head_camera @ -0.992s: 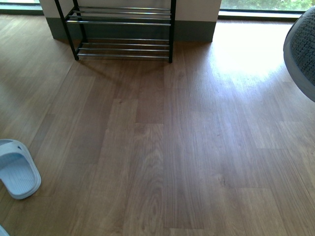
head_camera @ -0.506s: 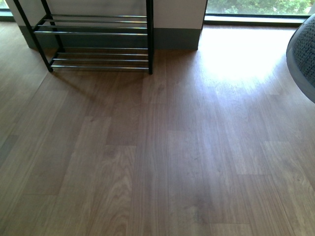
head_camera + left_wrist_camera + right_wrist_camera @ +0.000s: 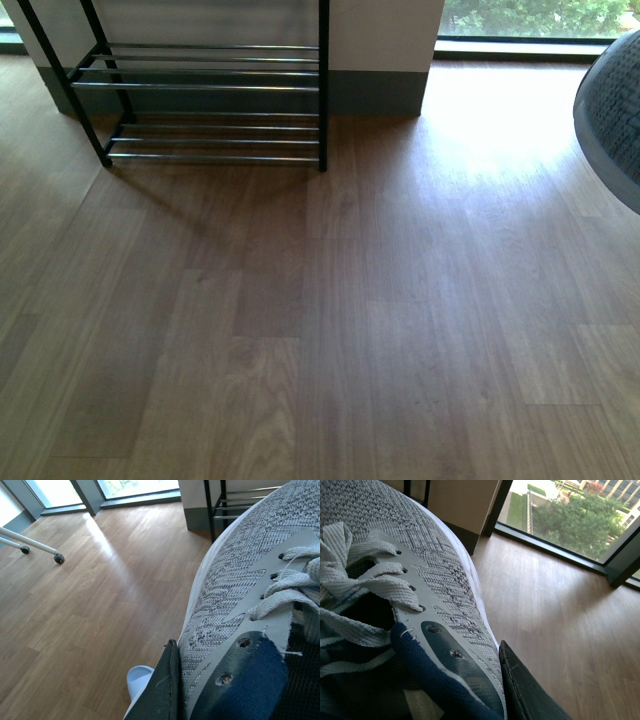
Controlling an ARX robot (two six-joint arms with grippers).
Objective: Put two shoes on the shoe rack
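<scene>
Wood-plank floor, sunlit toward the far side. Shoe rack: black frame, chrome rods, standing far left in the front view. Sneaker one: grey knit, navy tongue, clamped by the left gripper, with one dark finger flat against its side and the opposite finger hidden. Sneaker two: same kind, clamped likewise by the right gripper, aloft, well apart from the rack. Pale blue slide: on the floor below sneaker one.

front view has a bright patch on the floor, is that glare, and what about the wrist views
front view: sunlight from the window washes out the floor; the shoe rack throws a soft shadow toward the camera. left wrist view: a glare streak on the floor. right wrist view: no strong glare.
</scene>
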